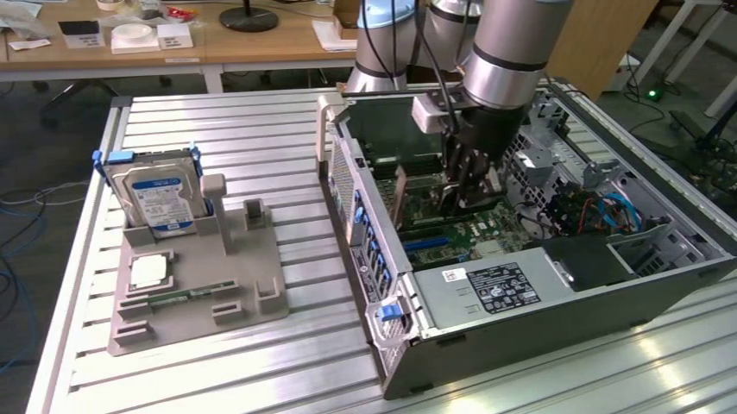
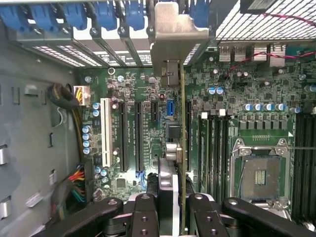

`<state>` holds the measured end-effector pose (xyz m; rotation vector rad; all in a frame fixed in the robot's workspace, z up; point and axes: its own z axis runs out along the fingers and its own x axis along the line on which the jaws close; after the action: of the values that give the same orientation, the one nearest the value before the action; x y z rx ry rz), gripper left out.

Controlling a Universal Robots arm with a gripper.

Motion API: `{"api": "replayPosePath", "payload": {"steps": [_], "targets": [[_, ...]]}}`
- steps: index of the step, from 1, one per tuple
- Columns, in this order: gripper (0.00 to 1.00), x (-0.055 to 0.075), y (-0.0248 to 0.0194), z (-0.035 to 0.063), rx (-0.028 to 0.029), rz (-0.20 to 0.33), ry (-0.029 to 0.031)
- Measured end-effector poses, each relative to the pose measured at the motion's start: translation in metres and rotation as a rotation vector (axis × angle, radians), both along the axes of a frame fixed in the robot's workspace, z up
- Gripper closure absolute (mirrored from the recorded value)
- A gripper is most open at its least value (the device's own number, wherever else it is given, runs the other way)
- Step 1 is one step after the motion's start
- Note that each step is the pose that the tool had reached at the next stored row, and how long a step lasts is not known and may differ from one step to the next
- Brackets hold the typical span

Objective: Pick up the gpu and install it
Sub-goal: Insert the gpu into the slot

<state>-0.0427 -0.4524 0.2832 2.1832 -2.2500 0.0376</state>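
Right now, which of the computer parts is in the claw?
The graphics card, held on edge by the claw inside the open case; the hard drive and memory stick rest on the grey stand outside.

This is looking like a robotics lab: a robot arm (image 1: 513, 47) is reaching into an open PC case (image 1: 541, 323) sitting on a slatted metal table (image 1: 230, 138), a grey holder (image 1: 219, 289) beside it is carrying a hard drive (image 1: 159, 197), cluttered wooden desks (image 1: 81, 59) are lining the back, and cables (image 1: 26, 197) are trailing over the floor (image 1: 52, 151).
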Motion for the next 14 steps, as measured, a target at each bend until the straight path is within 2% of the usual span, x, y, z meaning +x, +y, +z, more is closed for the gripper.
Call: {"api": "replayPosePath", "payload": {"steps": [3, 7, 14], "targets": [[0.72, -0.0001, 0.0008, -0.0054, 0.0000, 0.001, -0.0018], [0.72, -0.0005, 0.0025, -0.0101, 0.0000, 0.002, -0.0118], [0.72, -0.0013, 0.0025, -0.0103, 0.0001, 0.002, -0.0121]]}}
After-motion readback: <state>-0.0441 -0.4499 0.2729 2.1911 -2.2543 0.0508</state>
